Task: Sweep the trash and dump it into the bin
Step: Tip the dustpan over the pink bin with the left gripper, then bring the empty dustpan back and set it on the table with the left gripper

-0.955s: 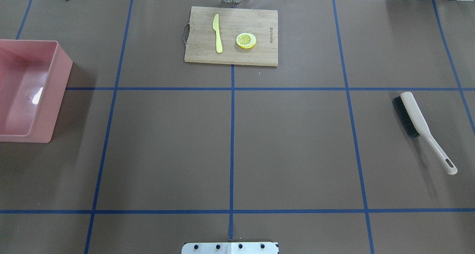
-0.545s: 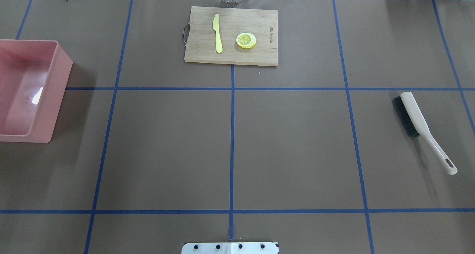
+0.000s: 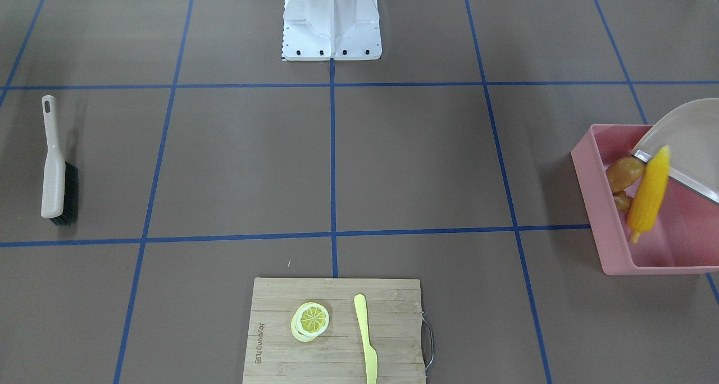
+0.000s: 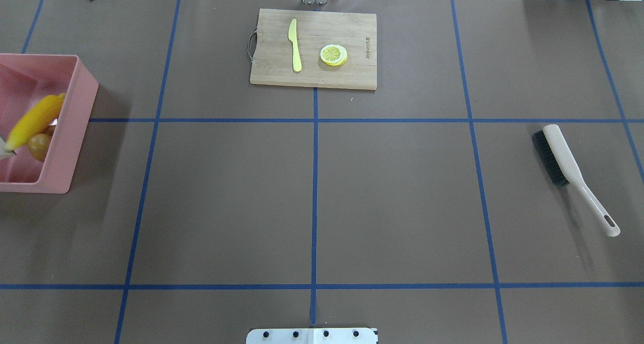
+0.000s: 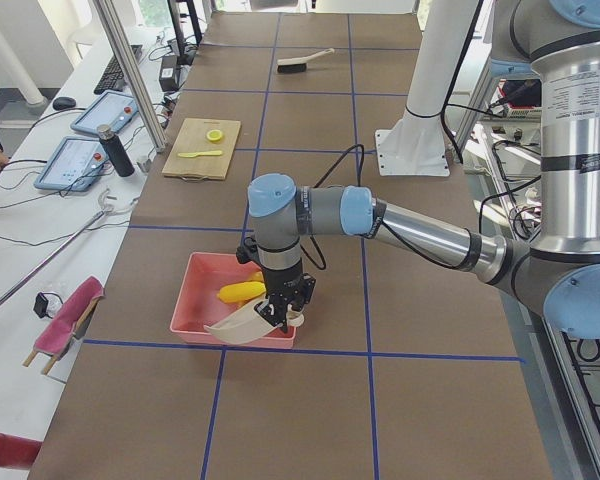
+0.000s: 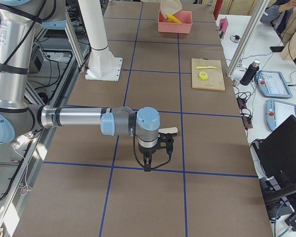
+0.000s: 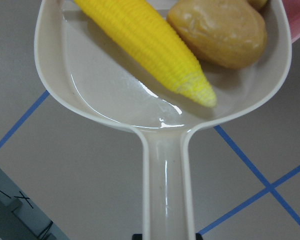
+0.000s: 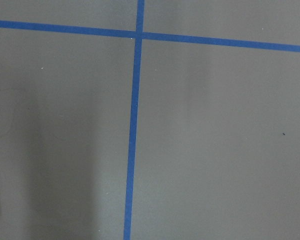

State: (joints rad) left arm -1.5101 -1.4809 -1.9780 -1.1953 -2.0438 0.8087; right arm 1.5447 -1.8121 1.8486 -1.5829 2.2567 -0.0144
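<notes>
My left gripper (image 5: 280,312) is shut on the handle of the beige dustpan (image 7: 165,100) and holds it tilted over the pink bin (image 3: 604,221). The yellow corn cob (image 3: 649,196) and the tan potato lump (image 3: 623,170) lie at the pan's lip, over the bin's inside. The knobbly ginger piece (image 3: 620,200) shows just below the potato. In the overhead view the corn (image 4: 35,121) and potato (image 4: 39,145) are over the bin (image 4: 75,133). My right gripper (image 6: 148,165) hangs above bare table; I cannot tell if it is open or shut.
A beige brush (image 4: 568,168) with black bristles lies on the table's right side. A wooden cutting board (image 4: 352,77) at the far middle carries a yellow-green knife (image 4: 294,45) and a lemon slice (image 4: 333,55). The robot's base plate (image 3: 331,47) is at the near edge.
The bin looked empty in the overhead view before. Now the corn, the potato and the dustpan's lip have come in over it from the left edge.
</notes>
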